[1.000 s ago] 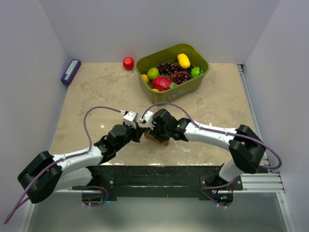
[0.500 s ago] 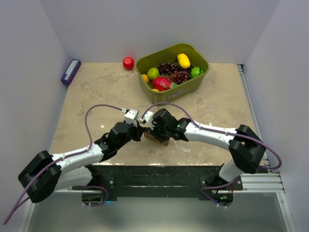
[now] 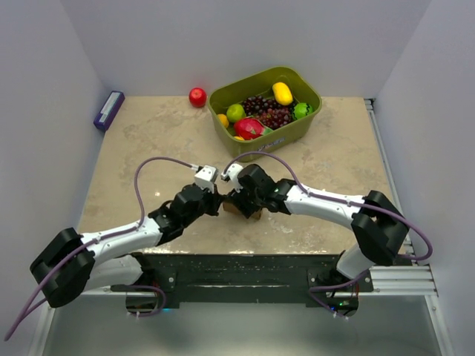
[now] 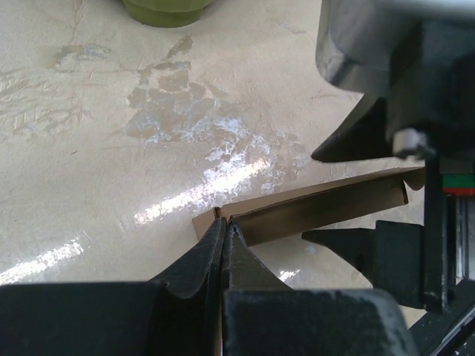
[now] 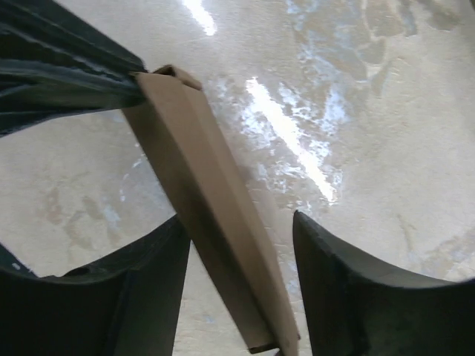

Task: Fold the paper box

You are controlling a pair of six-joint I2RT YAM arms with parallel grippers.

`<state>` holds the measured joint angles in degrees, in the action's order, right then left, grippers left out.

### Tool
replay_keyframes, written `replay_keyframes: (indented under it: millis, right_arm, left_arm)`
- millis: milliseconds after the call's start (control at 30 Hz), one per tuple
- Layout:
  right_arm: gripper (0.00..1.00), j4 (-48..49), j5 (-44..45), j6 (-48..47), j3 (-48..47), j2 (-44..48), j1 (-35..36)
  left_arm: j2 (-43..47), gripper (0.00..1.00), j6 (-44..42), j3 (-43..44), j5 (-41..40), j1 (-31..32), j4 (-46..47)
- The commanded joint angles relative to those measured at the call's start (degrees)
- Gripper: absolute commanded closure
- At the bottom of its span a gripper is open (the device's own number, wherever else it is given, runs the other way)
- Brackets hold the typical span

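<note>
My right wrist has crept a little away from me over the last second, and my right gripper has let go. Its fingers now stand apart on either side of the paper box, with bare table showing beside one of them, so I don't count it as holding anything. My left gripper is pinched tight on a corner of the box, the thin card nipped between its tips. The box sits at the near middle of the table, between the two wrists. I cannot tell whether it rests on the surface or hangs clear of it. To do this step well, I'd keep the left pinch firm as the anchor. I'd set the right fingers squarely across a wall, not on a crease, then press slowly so the card bends along its score line instead of buckling.
</note>
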<state>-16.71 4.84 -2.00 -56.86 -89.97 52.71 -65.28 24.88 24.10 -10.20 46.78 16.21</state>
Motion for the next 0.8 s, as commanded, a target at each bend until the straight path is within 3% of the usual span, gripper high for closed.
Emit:
replay_keyframes:
  millis: [0,233,533,667,767]
  right_arm:
    - [0.35,-0.7,2.0,4.1,-0.2,3.2,-0.4]
    - [0.25,-3.6,4.1,7.8,-1.0,8.3,-0.3]
    - [0.25,-16.0,14.0,21.8,1.3,20.4,-0.4]
    - [0.4,-20.5,14.3,29.5,1.8,22.2,-0.4]
    - [0.45,-20.2,12.4,33.6,3.4,23.0,-0.4]
  left_arm:
    - [-2.6,1.0,-0.8,2.8,-1.3,0.8,-9.1]
    - [-4.3,1.0,-0.8,5.7,-2.5,1.7,-12.0]
    - [-4.4,1.0,0.3,6.8,-4.5,2.6,-13.7]
    - [-4.7,1.0,0.7,7.5,-5.7,3.2,-14.6]
    - [-4.8,1.0,1.0,7.8,-6.4,3.8,-15.2]
